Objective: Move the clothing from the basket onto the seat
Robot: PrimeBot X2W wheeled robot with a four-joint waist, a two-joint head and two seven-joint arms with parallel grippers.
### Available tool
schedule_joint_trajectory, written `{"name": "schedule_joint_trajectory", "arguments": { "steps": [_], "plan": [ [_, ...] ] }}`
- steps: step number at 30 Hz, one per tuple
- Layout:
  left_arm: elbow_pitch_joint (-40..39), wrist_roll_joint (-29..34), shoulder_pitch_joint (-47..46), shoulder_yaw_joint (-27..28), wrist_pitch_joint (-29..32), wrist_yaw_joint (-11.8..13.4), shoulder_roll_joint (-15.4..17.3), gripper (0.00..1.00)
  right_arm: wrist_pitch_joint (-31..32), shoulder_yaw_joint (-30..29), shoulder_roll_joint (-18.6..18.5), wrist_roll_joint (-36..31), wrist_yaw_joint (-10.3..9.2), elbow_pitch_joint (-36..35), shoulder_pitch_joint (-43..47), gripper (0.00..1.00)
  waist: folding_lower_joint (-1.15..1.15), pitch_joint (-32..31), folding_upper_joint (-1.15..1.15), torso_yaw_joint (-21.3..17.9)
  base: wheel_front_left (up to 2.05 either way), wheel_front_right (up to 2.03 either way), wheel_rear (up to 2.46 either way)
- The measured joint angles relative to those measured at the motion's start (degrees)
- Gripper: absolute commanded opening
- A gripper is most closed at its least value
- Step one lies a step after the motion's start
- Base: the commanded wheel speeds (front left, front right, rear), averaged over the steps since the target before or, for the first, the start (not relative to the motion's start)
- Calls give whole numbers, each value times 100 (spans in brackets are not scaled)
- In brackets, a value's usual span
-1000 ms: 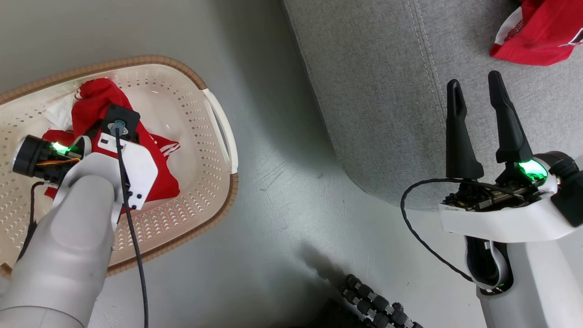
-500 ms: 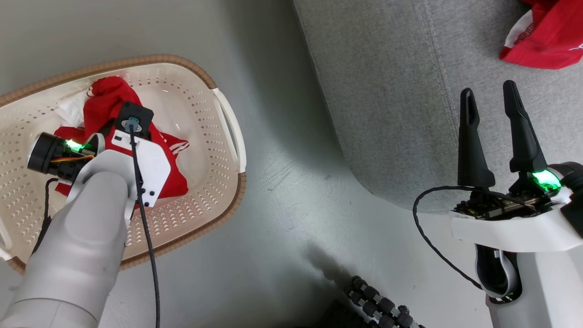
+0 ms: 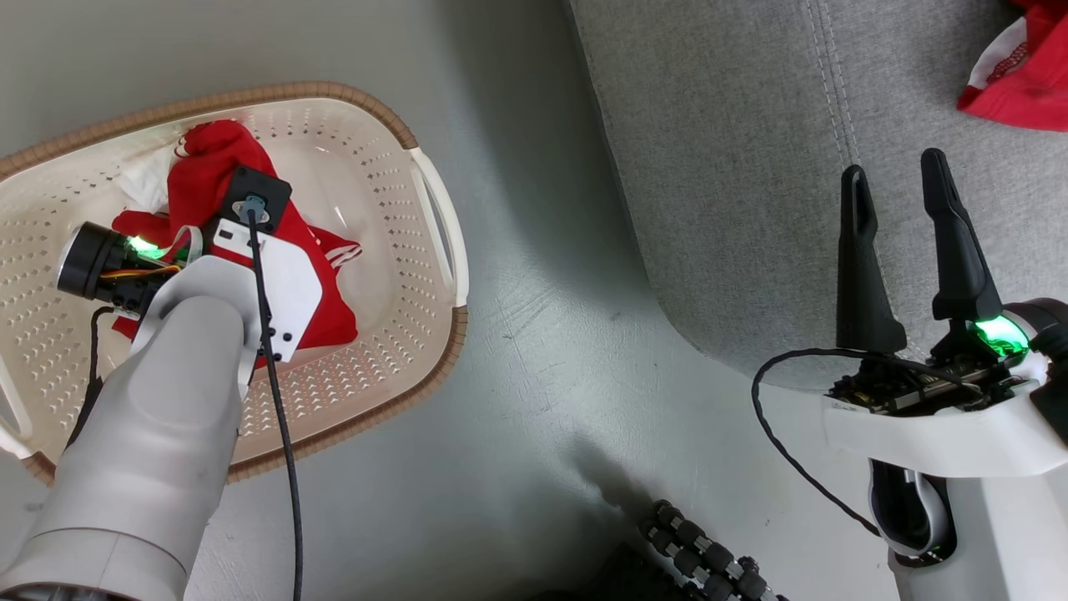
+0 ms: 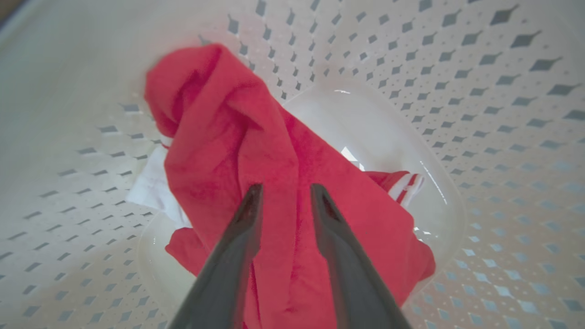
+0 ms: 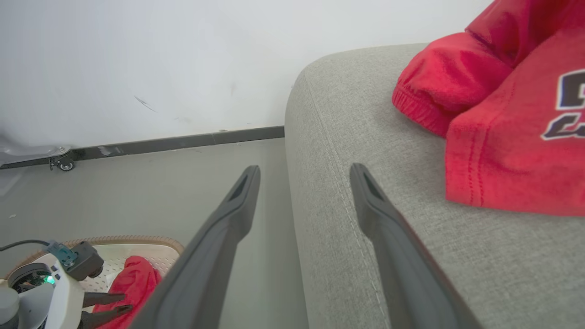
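The basket [image 3: 436, 361] stands on the floor at the left with red clothing [image 3: 203, 164] crumpled in it, white trim showing. My left arm reaches down into the basket. In the left wrist view my left gripper [image 4: 285, 189] straddles a raised fold of the red clothing [image 4: 219, 137], jaws narrowed with a gap between them. The same left gripper [image 5: 112, 304] shows beside the cloth in the right wrist view. My right gripper [image 3: 893, 165] hovers open and empty over the near corner of the grey seat [image 3: 734, 167]. More red clothing [image 3: 1022, 83] with dark lettering [image 5: 512, 146] lies on the seat.
Bare grey floor [image 3: 534, 334] separates the basket from the seat. A black ribbed part of the robot base [image 3: 701, 559] shows at the bottom edge. Beyond the floor are a white wall and dark baseboard [image 5: 183, 142], with a small caster [image 5: 66, 165] at the left.
The whole head picture has slid rightward, so the camera moved. Relative to the basket and the seat, both arms keep about the same places.
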Motion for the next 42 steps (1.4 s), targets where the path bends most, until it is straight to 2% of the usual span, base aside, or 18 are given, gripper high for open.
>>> {"name": "schedule_joint_trajectory", "arguments": {
  "steps": [2,4,5,17,29,36,42],
  "plan": [
    [36,0,-3,-1,-8,0,-2,29,0,20,0,4,0,-25,-3,100,0,2,0,4,0,0,0],
    [52,0,-4,-1,-57,0,-7,1,0,23,0,11,0,-51,-3,100,0,0,0,5,0,0,0],
    [53,0,-5,-2,-66,-1,-15,0,0,23,0,10,0,-58,-3,100,0,-2,0,5,0,0,0],
    [80,-47,-69,32,-365,4,-32,0,0,153,0,115,0,-60,-123,100,0,-14,0,30,0,0,0],
    [0,-318,99,321,-926,196,-44,0,0,167,-1,213,0,52,-522,100,0,-113,0,202,0,0,0],
    [-300,-466,206,426,-1547,203,-7,0,0,116,-4,185,0,109,-642,100,0,-254,0,315,0,0,0],
    [-625,-592,271,533,-1713,223,-59,0,-1,63,-4,157,0,199,-670,100,0,-395,0,402,0,0,0]
  ]
}}
